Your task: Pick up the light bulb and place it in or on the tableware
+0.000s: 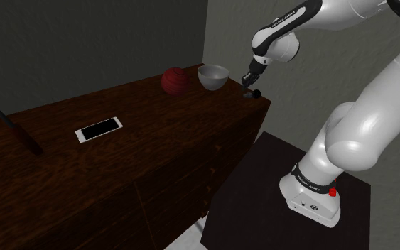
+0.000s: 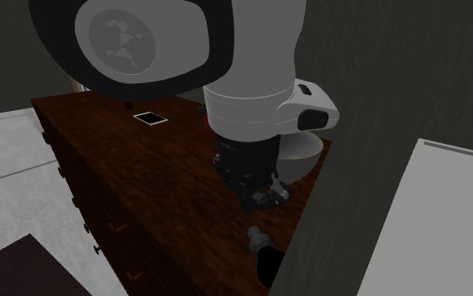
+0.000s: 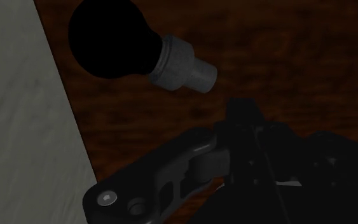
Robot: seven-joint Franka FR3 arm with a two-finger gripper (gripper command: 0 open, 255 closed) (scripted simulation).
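Observation:
The light bulb [image 3: 114, 41] has a black globe and a grey screw base [image 3: 180, 63]. It lies on its side on the dark wooden top, at the corner near the wall [image 3: 18, 127]. My gripper [image 3: 244, 108] hangs just above that corner with its fingers together, holding nothing and a short way from the bulb. From the shoulder view the gripper [image 1: 250, 82] is right over the bulb [image 1: 254, 93]. The grey bowl [image 1: 213, 75] stands on the top a little to that view's left. In the second exterior view the bulb [image 2: 262, 248] lies below the gripper [image 2: 268, 200], and the bowl [image 2: 303, 151] is partly behind the arm.
A red ball [image 1: 174, 80] sits beside the bowl. A white-edged phone [image 1: 99, 129] lies flat in the middle of the dark wooden dresser [image 1: 155, 163]. A thin dark rod [image 1: 10, 124] slants at the shoulder view's left. A grey wall [image 1: 290, 106] runs close by the bulb's corner.

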